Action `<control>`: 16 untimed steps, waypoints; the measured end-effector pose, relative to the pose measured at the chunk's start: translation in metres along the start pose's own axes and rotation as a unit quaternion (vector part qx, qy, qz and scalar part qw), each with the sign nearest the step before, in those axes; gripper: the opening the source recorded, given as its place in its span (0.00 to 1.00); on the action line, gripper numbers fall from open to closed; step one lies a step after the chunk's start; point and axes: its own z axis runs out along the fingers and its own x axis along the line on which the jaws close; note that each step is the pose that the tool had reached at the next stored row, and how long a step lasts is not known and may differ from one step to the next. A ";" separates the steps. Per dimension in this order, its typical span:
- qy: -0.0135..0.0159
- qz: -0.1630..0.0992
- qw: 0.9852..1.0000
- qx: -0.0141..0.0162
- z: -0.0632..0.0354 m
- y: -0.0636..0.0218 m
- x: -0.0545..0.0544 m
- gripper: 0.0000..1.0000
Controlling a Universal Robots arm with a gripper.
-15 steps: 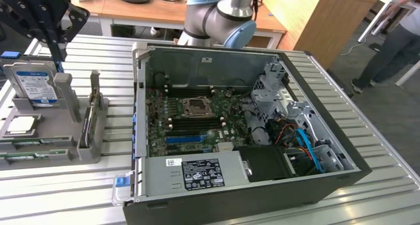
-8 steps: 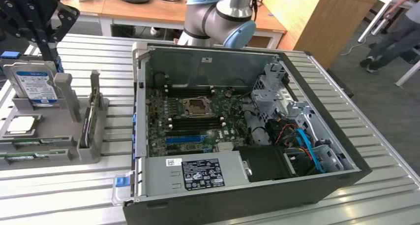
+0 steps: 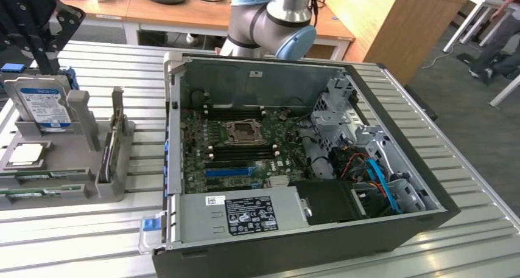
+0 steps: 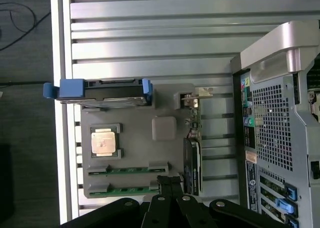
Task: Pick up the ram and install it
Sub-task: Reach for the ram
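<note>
Showing gripper hovering, jaws clenched on nothing, over gray tray, w/ the ram standing on its long edge in a slot below fingertips, long axis running along jaws' closing line.

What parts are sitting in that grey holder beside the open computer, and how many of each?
hard drive: 1
processor chip: 1
green ram sticks: 2
upright circuit card: 1
Total: 5
</note>
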 end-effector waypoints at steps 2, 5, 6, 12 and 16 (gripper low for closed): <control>0.000 0.000 1.000 0.000 0.0000 -0.0003 0.004 0.11; 0.000 0.000 1.000 0.000 -0.0002 -0.0006 0.009 0.11; 0.000 0.000 1.000 0.000 -0.0002 -0.0008 0.010 0.11; 0.000 0.000 1.000 0.000 -0.0004 -0.0015 0.020 0.11; 0.000 0.000 1.000 0.000 -0.0004 -0.0019 0.026 0.11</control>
